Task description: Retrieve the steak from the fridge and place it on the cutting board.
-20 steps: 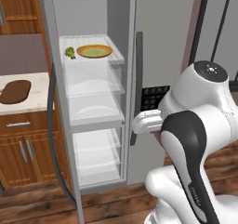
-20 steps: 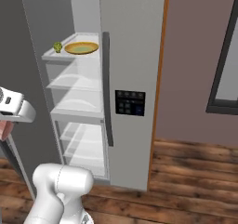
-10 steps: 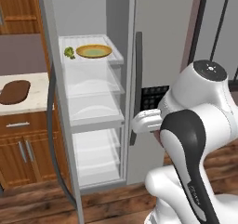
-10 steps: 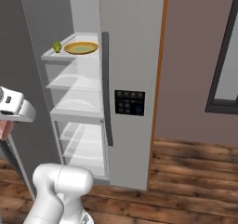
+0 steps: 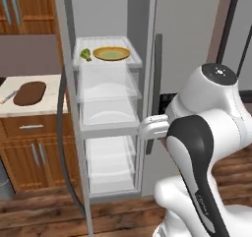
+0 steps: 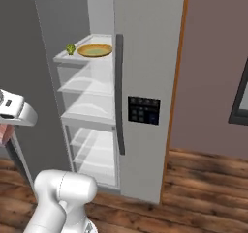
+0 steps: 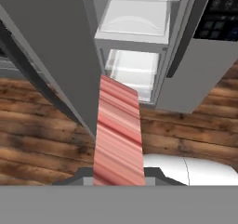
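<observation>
The steak, a pink-red striped slab, runs up the middle of the hand view from between my gripper's jaws, which are shut on it. A pink edge of the steak also peeks out under the white hand at the left border of the right base view. The fridge stands open in front, its grey door swung toward me on the left. The dark brown oval cutting board lies on the pale counter left of the fridge.
A yellow-rimmed plate and a green broccoli floret sit on the fridge's top shelf. A small knife lies left of the board. Wooden cabinets stand under the counter. The fridge's right door with its dark panel is closed.
</observation>
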You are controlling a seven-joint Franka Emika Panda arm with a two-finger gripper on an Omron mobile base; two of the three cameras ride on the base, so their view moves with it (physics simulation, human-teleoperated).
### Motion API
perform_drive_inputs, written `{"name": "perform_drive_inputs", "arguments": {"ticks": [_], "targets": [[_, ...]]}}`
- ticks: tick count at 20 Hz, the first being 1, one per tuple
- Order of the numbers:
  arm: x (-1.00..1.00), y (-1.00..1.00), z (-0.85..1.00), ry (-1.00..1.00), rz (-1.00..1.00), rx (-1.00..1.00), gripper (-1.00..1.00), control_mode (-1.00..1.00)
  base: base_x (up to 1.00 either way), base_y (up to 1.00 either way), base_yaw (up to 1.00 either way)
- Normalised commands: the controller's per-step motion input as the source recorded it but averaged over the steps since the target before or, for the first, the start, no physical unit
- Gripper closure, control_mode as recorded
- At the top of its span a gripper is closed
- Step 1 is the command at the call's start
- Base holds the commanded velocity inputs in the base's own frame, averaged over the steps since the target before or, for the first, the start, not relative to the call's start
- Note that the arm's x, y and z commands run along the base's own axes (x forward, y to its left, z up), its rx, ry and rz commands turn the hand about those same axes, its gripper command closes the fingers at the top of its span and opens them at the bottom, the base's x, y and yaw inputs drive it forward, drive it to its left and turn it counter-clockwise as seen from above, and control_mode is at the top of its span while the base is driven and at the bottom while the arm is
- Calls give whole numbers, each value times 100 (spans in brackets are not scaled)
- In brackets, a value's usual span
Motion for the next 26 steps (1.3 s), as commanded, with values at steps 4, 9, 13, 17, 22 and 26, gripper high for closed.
{"name": "perform_drive_inputs", "arguments": {"ticks": [4,9,13,17,22,26], "targets": [[0,0,0,0,0,0,100,100,78,-100,28],[0,0,0,0,0,0,100,100,47,-100,26],[0,0,0,0,0,0,100,100,-29,-9,33],[0,0,0,0,0,0,100,100,-61,52,28],[0,0,0,0,0,0,100,100,-49,3,45],[0,0,0,0,0,0,100,100,-46,25,78]]}}
